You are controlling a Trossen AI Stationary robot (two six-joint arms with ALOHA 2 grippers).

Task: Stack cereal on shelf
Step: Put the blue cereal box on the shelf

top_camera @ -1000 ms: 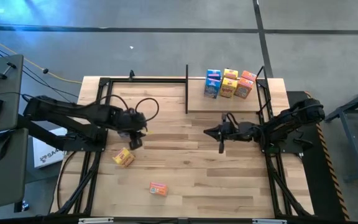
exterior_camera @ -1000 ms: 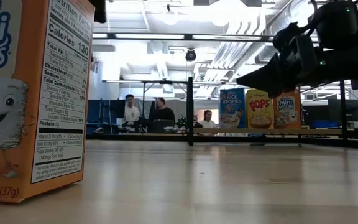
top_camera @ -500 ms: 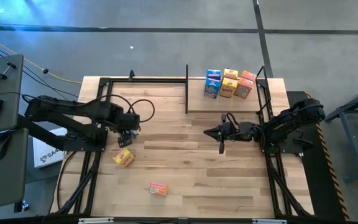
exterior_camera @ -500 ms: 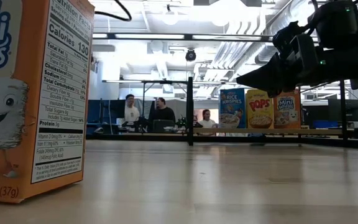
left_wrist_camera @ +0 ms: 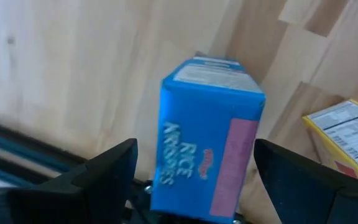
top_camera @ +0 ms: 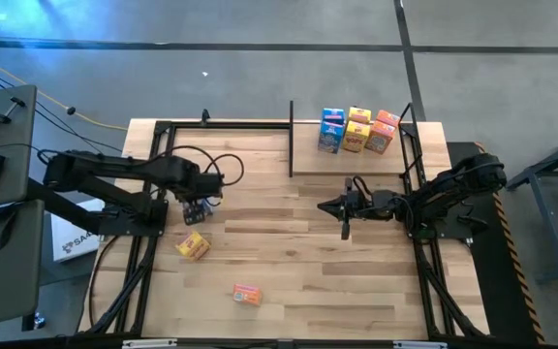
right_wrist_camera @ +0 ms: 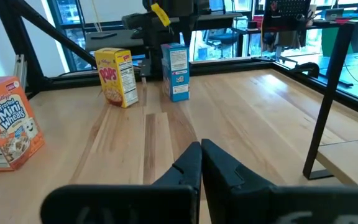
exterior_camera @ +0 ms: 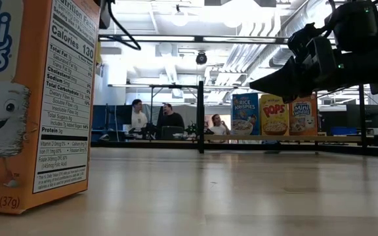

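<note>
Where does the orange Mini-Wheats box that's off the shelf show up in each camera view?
High view: orange Mini-Wheats box, by the table's lower edge, left of centre.
Low view: huge at the picture's left, right by the camera.
Left wrist view: not in it.
Right wrist view: on the table, nearer than the yellow Pops box.
Shared landmark: that yellow box, its nearest neighbour.

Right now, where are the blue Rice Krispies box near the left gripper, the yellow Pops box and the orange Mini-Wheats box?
blue Rice Krispies box (left_wrist_camera: 207, 143), left wrist view, blue printed side.
yellow Pops box (right_wrist_camera: 118, 78), right wrist view, front.
orange Mini-Wheats box (right_wrist_camera: 8, 122), right wrist view, front.
</note>
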